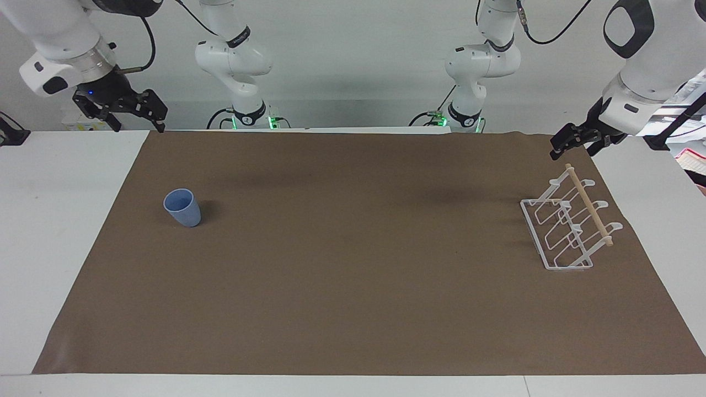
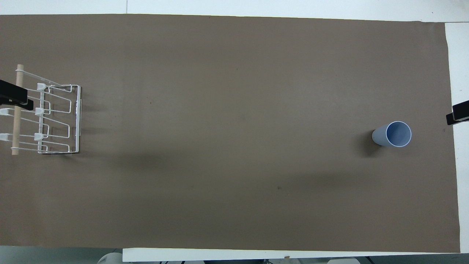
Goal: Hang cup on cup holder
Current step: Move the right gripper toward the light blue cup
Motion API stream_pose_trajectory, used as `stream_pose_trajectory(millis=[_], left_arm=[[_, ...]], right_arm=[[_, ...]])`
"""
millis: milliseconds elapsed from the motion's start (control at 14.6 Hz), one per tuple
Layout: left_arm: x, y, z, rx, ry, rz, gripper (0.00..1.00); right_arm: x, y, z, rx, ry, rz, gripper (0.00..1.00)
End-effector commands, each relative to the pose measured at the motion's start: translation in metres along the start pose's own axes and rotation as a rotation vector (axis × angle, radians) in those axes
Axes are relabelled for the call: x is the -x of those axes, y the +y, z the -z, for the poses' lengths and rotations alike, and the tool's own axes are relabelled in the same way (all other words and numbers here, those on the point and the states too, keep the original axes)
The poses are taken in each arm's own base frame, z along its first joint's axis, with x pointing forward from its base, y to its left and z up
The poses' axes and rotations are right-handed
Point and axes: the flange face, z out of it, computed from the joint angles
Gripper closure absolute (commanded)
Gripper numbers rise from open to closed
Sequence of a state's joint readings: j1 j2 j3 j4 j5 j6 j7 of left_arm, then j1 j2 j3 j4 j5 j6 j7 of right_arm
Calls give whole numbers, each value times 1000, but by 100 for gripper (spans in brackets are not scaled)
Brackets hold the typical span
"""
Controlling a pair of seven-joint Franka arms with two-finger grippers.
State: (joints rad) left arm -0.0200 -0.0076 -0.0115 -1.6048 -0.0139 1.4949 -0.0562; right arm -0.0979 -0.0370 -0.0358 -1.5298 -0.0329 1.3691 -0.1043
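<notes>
The light blue cup stands upright, mouth up, on the brown mat toward the right arm's end of the table. The white wire cup holder, with a wooden dowel along its top, stands toward the left arm's end. My left gripper hangs open in the air over the middle of the holder, holding nothing. My right gripper hangs open and empty over the table near the middle of the mat's side edge, well apart from the cup.
The brown mat covers most of the white table, with bare white strips at both ends. Between the cup and the holder nothing stands on the mat. Both arm bases stand at the table's robot end.
</notes>
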Motion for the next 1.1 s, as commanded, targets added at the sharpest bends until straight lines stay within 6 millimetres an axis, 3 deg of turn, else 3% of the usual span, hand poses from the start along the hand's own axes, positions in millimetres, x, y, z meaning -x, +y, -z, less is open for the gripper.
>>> stream_pose_trajectory(millis=[0, 342, 411, 479, 616, 685, 822, 1027], left_arm=[[5, -2, 1, 6, -10, -2, 0], [4, -2, 1, 6, -5, -1, 0], [4, 2, 1, 5, -4, -7, 0], [5, 4, 4, 5, 1, -13, 0], [6, 7, 3, 4, -2, -18, 0], [7, 6, 2, 4, -9, -10, 0], [10, 6, 2, 4, -9, -10, 0], [10, 5, 2, 4, -10, -8, 0]], right_arm=[[1, 2, 0, 17, -9, -2, 0], [0, 0, -8, 21, 26, 26, 0], [-1, 2, -23, 23, 41, 58, 0], [-8, 7, -43, 27, 69, 95, 0], [-22, 41, -98, 33, 109, 162, 0], [-32, 48, -132, 37, 118, 220, 0], [-40, 68, -177, 35, 118, 272, 0], [-44, 74, -227, 4, 61, 263, 1]])
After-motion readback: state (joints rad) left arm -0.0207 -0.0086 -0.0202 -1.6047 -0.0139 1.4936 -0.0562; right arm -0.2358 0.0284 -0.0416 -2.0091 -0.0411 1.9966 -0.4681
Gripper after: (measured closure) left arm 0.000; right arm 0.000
